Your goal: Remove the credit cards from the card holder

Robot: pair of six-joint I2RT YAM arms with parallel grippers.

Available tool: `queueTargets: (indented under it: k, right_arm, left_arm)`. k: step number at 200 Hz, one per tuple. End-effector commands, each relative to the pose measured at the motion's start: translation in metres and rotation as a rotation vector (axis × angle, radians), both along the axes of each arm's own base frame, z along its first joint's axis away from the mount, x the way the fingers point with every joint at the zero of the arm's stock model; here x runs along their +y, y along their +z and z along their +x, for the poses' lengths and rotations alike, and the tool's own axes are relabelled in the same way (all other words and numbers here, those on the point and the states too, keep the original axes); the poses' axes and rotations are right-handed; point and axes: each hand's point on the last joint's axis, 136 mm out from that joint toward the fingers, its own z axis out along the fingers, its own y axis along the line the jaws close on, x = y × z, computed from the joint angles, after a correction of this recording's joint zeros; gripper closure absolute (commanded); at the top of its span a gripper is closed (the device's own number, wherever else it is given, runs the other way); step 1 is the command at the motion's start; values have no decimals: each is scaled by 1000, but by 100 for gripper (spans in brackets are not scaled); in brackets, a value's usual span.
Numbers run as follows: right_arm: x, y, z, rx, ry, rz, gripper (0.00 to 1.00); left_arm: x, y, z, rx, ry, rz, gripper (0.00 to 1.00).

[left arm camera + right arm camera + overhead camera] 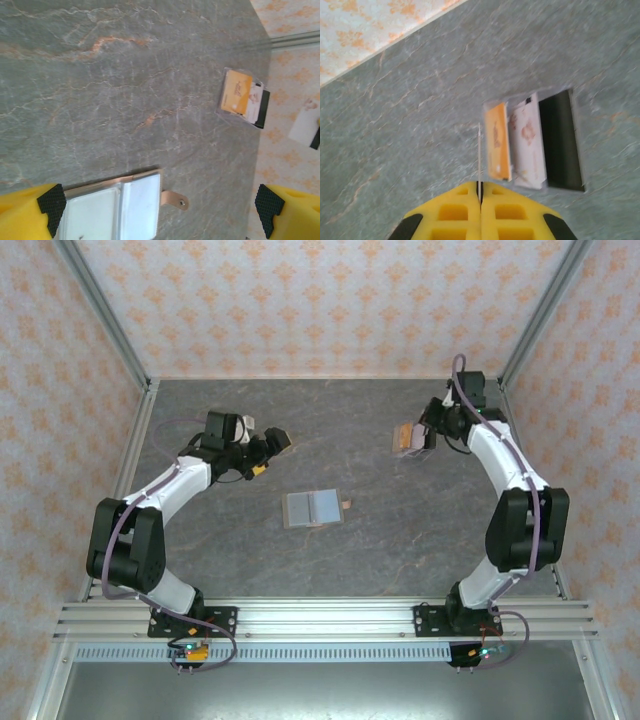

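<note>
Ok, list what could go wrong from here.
1. The right gripper pinches a thin card, seen edge-on, by one end; it may slip out.
2. The fanned cards lie close by; a drop could scatter them.
3. The card holder lies open, unheld; the open left gripper could shove it.

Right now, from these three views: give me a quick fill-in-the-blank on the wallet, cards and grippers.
1. The wallet lies open, and its tab sticks out toward the ___ arm's side.
2. In the card pile, the card between the orange and black ones is ___.
3. The left gripper has its jaws wide ___.
4. The right gripper is ___ on a thin card seen edge-on.

Missing words: right; white; open; shut.
</note>
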Motion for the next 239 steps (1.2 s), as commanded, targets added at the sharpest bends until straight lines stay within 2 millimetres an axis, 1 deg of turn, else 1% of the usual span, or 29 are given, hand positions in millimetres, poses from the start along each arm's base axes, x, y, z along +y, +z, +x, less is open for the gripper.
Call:
queueTargets:
  k: [1,42,53,73,101,126,155,168,182,188,208,239]
  right_arm:
    - [-7,-22,1,90,58,-44,100]
    - [-14,-42,16,156,70,-76,100]
    - [-15,-49,18,177,71,-82,100]
    - [-16,-56,23,194,68,-82,100]
    - [-15,-68,23,225,68,-78,100]
    - [-13,-74,22,242,82,-71,99]
    - [-15,-76,25,252,89,-85,95]
    - [-15,-77,27,261,91,-85,91]
    - [-16,-76,28,268,87,-94,81]
    - [-18,-76,28,272,81,-100,79]
    - [-21,-67,27,261,71,-114,75]
    - [-14,-49,21,229,69,-69,72]
  left_arm:
    - [11,7,1,-21,-1,79,0]
    - [10,2,-3,-3,-21,89,0]
    - [11,0,-5,4,-23,94,0]
    - [10,-2,-6,7,-24,91,0]
    - [9,-3,-6,9,-28,86,0]
    - [8,-4,-7,13,-34,84,0]
    - [7,-6,-6,17,-34,76,0]
    - [7,-7,-7,20,-34,75,0]
    - [7,-6,-7,18,-34,75,0]
    - [8,-6,-7,20,-33,77,0]
    - [12,-4,-8,16,-28,89,0]
    - [17,-3,-11,23,-16,100,0]
